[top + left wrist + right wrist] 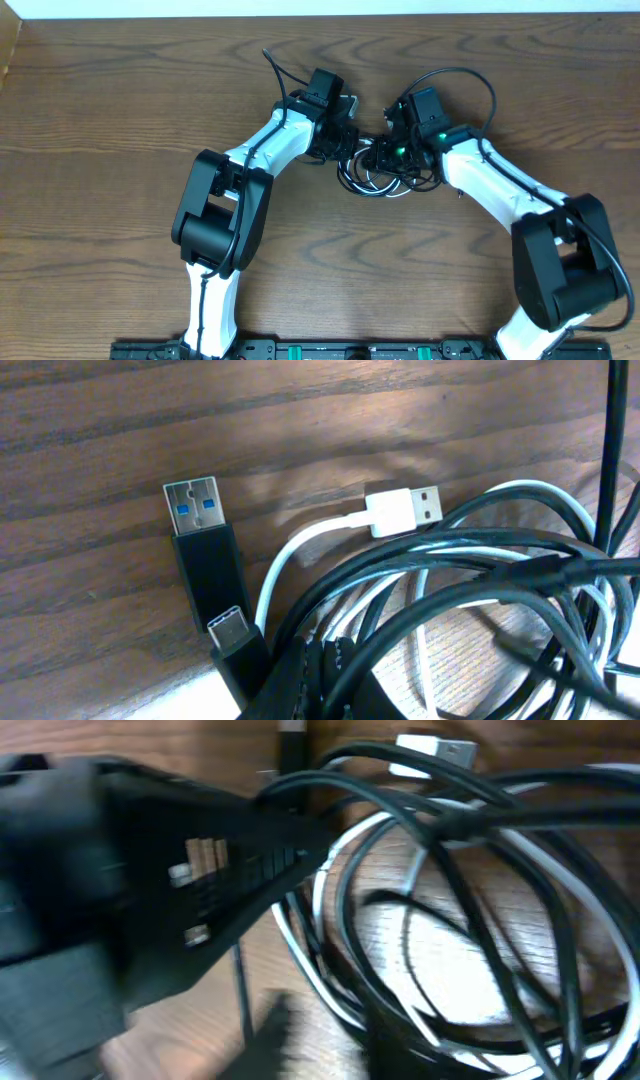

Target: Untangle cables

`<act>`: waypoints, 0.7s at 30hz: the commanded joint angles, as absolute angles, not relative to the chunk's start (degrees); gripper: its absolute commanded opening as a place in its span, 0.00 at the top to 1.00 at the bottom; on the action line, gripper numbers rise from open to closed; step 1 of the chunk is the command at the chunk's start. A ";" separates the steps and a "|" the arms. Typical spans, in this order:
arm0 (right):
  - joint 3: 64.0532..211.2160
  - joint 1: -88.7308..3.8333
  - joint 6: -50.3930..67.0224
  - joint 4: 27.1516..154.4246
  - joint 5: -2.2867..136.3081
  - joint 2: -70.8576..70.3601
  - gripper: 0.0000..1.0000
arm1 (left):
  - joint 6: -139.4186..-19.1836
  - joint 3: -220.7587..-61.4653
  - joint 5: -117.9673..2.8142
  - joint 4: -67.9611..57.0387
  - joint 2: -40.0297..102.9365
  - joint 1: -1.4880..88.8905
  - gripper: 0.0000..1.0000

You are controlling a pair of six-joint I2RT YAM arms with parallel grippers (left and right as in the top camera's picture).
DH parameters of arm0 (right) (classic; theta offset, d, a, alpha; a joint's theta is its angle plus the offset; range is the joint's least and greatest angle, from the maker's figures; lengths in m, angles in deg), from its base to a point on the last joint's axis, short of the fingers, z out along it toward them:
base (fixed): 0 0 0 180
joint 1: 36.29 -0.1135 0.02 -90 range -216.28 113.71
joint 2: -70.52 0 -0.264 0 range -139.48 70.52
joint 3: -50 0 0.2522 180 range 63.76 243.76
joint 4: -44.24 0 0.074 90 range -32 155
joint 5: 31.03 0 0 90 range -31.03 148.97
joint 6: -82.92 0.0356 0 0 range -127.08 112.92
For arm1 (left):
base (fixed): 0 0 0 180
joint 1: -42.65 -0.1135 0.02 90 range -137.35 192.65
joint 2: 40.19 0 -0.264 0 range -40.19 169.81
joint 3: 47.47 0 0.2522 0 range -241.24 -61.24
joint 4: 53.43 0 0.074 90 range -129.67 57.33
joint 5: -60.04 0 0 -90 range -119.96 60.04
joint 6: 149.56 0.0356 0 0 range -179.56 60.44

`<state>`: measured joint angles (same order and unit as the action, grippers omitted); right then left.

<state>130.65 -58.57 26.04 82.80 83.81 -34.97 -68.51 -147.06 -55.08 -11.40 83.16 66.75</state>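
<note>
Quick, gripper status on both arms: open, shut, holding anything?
Left gripper: shut, down in the cables; whether it grips one cannot be told.
Right gripper: slightly open, not holding anything; whether it is closing cannot be told.

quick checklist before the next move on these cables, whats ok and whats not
1. The black cord and white cord apart: not ok, loops interwoven.
2. The white plug and black plug uncovered on the table: ok.
3. The left fingers shut: ok; on which cord, cannot tell.
4. The right fingers gripping a cord: no; whether they are closing, cannot tell.
</note>
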 commanded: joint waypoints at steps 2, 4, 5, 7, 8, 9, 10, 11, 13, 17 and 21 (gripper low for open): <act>130.85 -56.99 25.71 80.18 91.52 -33.37 0.99 | -67.77 -146.62 -54.49 -11.24 83.92 66.38 0.93; 130.85 -55.92 22.04 77.20 97.95 -30.88 0.99 | -67.79 -146.62 -54.52 -11.22 83.92 66.16 0.92; 130.85 -55.36 19.81 75.52 101.10 -29.09 0.99 | -67.79 -146.62 -54.54 -11.07 83.90 65.96 0.92; 130.85 -54.44 16.23 73.03 106.34 -25.55 0.99 | -67.79 -146.62 -55.06 -10.52 83.57 65.44 0.93; 130.85 -54.09 14.50 71.98 108.83 -23.76 0.99 | -67.77 -146.62 -55.78 -10.11 83.09 65.22 0.93; 130.85 -53.76 12.42 71.00 111.33 -21.83 0.99 | -67.47 -146.62 -56.90 -9.65 82.46 65.04 0.93; 130.85 -53.43 9.71 70.12 114.28 -19.10 0.99 | -66.26 -146.62 -59.26 -8.69 81.04 64.83 0.93; 130.85 -53.34 7.62 69.97 115.59 -17.50 0.99 | -65.52 -146.62 -60.48 -7.99 79.92 64.78 0.93; 130.85 -53.37 2.76 70.30 117.86 -14.12 0.99 | -64.60 -146.62 -61.71 -6.15 76.93 64.78 0.93; 130.83 -53.45 -6.40 70.65 122.28 -7.49 0.99 | -64.56 -146.62 -61.69 -2.72 69.36 64.85 0.92; 130.83 -53.48 -14.48 70.43 123.67 -1.53 0.99 | -64.60 -146.62 -60.64 -1.10 63.22 64.85 0.92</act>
